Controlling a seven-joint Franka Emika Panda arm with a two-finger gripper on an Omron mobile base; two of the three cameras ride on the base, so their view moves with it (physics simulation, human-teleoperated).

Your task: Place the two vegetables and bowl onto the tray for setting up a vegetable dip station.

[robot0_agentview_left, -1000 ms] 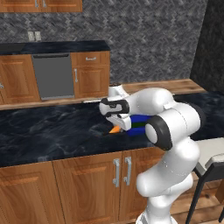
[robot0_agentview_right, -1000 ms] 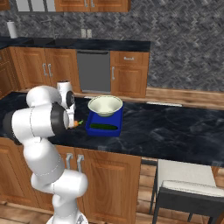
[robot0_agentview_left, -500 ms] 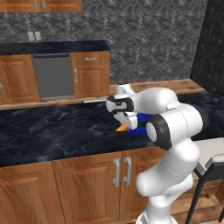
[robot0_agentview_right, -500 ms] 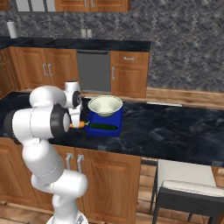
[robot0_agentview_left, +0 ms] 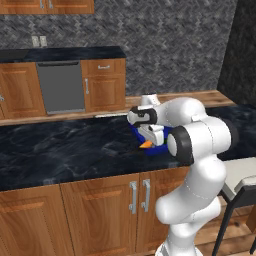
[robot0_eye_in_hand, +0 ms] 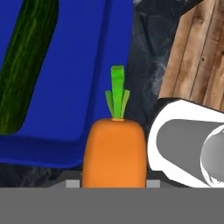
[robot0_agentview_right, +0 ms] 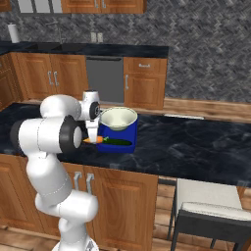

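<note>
Gripper around smooth tapered carrot

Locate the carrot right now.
The carrot is held in the gripper, just off the near-left edge of the blue tray, where the green vegetable and bowl sit.

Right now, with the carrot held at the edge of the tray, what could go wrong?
1. The end effector grips the carrot at its fat end; its green tip is over the blue tray, but the body seems to hang over the rim. Released here, it may tip onto the dark counter.
2. The cucumber lies in the tray near the drop spot; the carrot could land on it and roll.
3. The bowl takes much of the tray, leaving little room.
</note>
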